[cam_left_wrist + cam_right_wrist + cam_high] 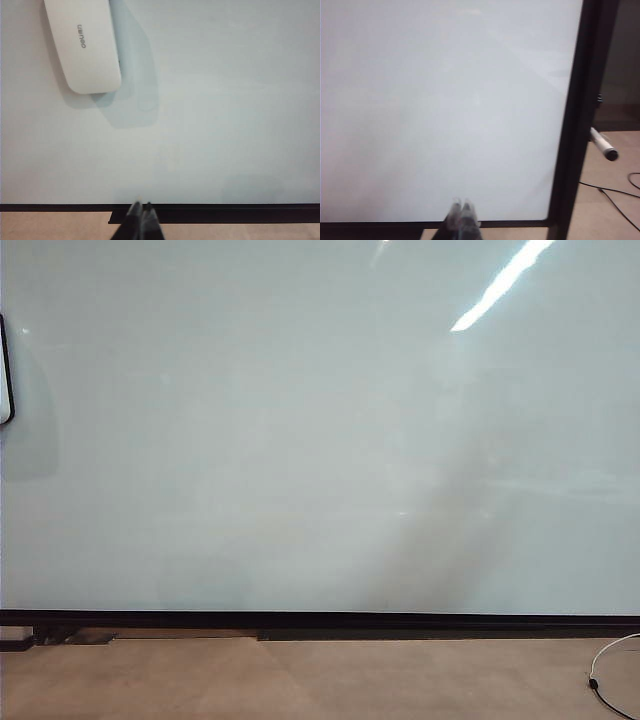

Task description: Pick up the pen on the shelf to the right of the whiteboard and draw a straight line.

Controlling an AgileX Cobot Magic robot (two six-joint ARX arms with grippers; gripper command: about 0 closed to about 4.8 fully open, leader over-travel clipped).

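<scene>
Both arms point level at the whiteboard (300,440). The left gripper (141,210) and right gripper (461,206) sit low, fingertips pressed together, holding nothing. The pen (603,145) juts out past the board's dark frame, at three o'clock from the board.

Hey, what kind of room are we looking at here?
Probably an office or lab: a big whiteboard on a black frame, a white eraser stuck to it, a pen beside its edge, and a cable on the floor.
</scene>
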